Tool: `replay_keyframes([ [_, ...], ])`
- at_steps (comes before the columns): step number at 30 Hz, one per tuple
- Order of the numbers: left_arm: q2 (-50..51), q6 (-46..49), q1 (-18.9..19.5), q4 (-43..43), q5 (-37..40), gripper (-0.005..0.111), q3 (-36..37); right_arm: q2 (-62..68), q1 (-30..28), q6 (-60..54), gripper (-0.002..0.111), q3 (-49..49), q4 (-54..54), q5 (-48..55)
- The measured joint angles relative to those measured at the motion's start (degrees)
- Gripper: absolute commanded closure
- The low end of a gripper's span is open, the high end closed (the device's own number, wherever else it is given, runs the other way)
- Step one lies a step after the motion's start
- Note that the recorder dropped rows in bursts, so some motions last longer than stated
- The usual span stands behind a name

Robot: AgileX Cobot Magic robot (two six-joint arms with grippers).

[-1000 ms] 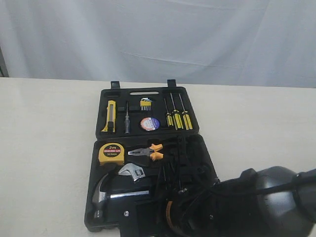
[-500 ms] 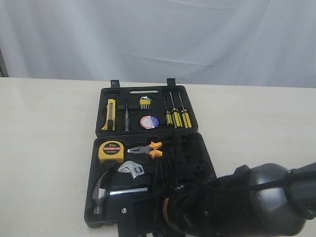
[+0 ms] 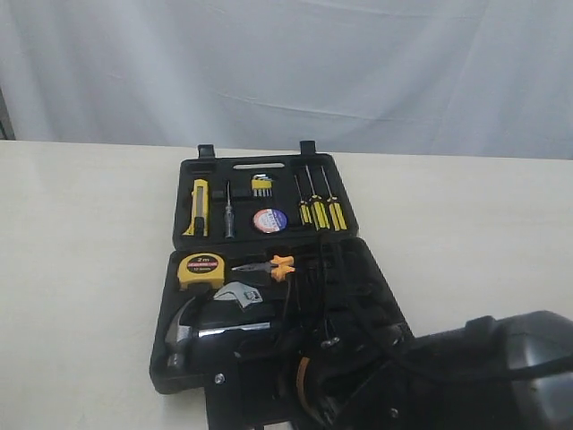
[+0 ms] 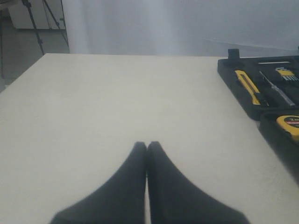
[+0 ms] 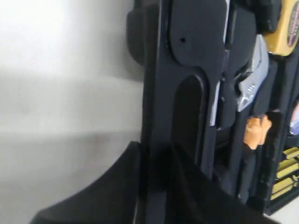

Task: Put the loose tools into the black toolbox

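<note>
Backdrop: white curtain [image 3: 286,63] behind a pale beige table [image 3: 81,269]
Black toolbox [image 3: 215,167]: open at mid-table, two halves joined; the far half carries the handle slot, the near half is toward the camera, its camera-side edge being lifted off the table
Far half, left: yellow-black utility knife [image 3: 200,207] seated in its recess, a slim dark screwdriver [image 3: 228,218] just beside it
Far half, middle: hex key set [image 3: 261,185], and nearer the camera the black tape roll [image 3: 270,221] with white-blue-red label in a round recess
Far half, right: three yellow-black screwdrivers [image 3: 318,210] side by side
Near half, far-left corner: yellow tape measure [image 3: 202,270], label up
Near half, beside it: orange-and-black-handled pliers [image 3: 269,267], nose pointing toward the tape measure
Near half, camera side: steel wrench [image 3: 237,296], then claw hammer [image 3: 192,333]
Loose tools: all four lie inside the case
Right arm [image 3: 483,376]: dark bulk across the lower right of the exterior view, covering the near-right part of the case
Right gripper [image 5: 155,148]: fingers drawn in narrow around the near half's outer rim by a long slot, one finger outside the wall, one inside, clasping it
Left gripper [image 4: 146,145]: fingers pressed tip to tip, nothing between them, well above bare table well off to the left of the case
</note>
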Motion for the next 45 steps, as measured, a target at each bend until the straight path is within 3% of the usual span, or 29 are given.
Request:
replay_keyframes([
  [16,0.0,0.0,0.0,0.0,0.0,0.107,0.0,-22.27,13.5,-21.79,0.109,-1.14,23.4,19.05],
  [22,0.0,0.0,0.0,0.0,0.0,0.107,0.0,-26.0,13.92,-30.39,0.109,-7.81,30.55,28.4],
  [26,0.0,0.0,0.0,0.0,0.0,0.107,0.0,-25.73,10.27,-37.21,0.109,-12.33,32.62,29.18],
  [31,0.0,0.0,0.0,0.0,0.0,0.107,0.0,-21.54,0.23,-47.7,0.109,-18.05,35.27,23.91],
  [38,0.0,0.0,0.0,0.0,0.0,0.107,0.0,-7.17,-14.19,-64.05,0.109,-31.2,44.37,16.6],
  [45,0.0,0.0,0.0,0.0,0.0,0.107,0.0,9.86,-20.78,-71.79,0.109,-42.51,49.24,10.87],
])
